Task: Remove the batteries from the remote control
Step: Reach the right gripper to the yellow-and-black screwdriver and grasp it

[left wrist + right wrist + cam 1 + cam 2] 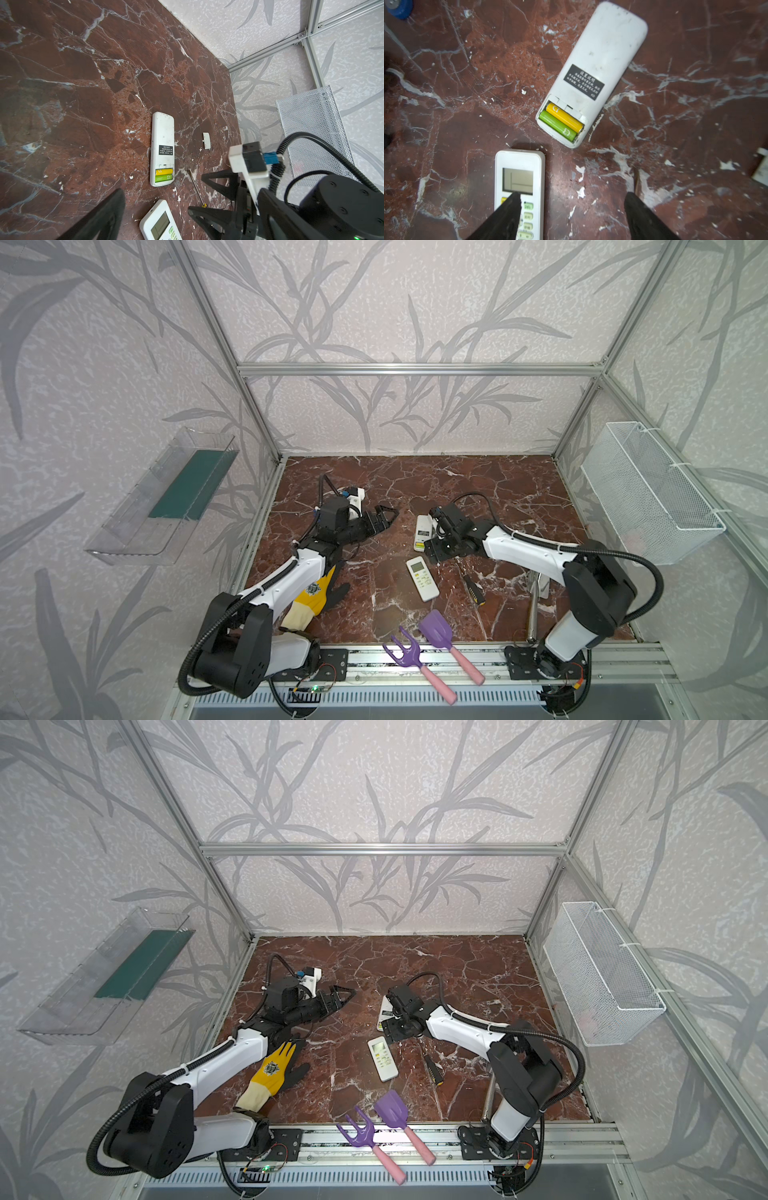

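A white remote control (600, 52) (162, 133) (423, 526) lies face down on the marble table, its battery bay uncovered. In the bay sit two batteries side by side, one yellow (564, 118) (164, 171) and one green (557, 125) (164, 178). My right gripper (573, 195) (434, 548) (390, 1029) hovers open just short of the bay's end, holding nothing. One of its fingers (510, 209) overlaps a second, face-up remote (520, 166) (422, 584). My left gripper (384, 516) (345, 996) stands open and empty to the left of the face-down remote, apart from it.
The loose battery cover (206, 140) (761, 168) lies beside the face-down remote. A yellow-and-black screwdriver (473, 589), a glove (316, 597), a purple shovel (440, 630) and a rake (405, 651) lie near the front. A wire basket (652, 493) hangs on the right wall.
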You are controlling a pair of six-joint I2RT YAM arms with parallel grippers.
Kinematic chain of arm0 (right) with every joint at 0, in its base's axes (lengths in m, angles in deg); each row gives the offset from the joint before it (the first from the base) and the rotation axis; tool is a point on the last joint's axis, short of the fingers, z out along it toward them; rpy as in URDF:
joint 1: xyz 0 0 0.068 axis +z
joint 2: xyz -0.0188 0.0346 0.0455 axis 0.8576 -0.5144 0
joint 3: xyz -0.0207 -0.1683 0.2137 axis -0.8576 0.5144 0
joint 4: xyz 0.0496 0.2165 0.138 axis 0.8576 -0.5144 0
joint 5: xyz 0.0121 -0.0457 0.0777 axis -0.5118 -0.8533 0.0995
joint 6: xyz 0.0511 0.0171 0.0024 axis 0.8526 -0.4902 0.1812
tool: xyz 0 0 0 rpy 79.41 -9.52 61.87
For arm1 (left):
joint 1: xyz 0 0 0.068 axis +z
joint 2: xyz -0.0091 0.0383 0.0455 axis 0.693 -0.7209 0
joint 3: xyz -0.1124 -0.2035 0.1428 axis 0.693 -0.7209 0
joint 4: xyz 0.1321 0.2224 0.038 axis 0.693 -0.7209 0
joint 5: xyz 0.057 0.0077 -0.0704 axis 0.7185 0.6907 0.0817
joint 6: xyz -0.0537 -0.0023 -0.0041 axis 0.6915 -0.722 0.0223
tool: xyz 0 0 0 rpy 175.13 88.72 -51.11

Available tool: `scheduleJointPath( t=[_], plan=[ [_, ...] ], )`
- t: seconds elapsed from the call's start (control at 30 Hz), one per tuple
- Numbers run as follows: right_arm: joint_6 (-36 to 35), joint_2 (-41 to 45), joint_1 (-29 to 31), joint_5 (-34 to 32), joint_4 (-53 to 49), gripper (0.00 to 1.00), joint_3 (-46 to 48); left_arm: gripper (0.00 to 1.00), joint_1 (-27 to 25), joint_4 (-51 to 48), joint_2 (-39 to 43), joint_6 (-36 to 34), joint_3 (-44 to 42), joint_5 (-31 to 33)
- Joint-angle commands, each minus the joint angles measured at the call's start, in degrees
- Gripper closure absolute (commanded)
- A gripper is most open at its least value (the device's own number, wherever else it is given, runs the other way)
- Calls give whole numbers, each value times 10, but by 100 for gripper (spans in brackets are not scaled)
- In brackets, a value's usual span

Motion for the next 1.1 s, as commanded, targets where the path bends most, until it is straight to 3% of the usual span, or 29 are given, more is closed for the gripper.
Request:
scheduleJointPath(
  t=[0.0, 0.3, 0.57, 0.83, 1.07],
  plan=[
    [-4, 47, -6, -35, -61, 23, 35, 1, 3, -8, 16, -11, 0, 3],
    [58, 149, -8, -79, -84, 27, 173, 2, 2, -10, 20, -12, 3, -10],
    [82, 190, -8, -33, -37, 39, 255, 3, 1, -1, 16, 0, 3, -12],
    [84, 185, -7, -11, 6, 54, 291, 3, -4, 17, 6, 13, 1, -18],
    [82, 177, -6, -6, 7, 76, 288, 3, -5, 21, 10, 16, -5, -16]
  ],
)
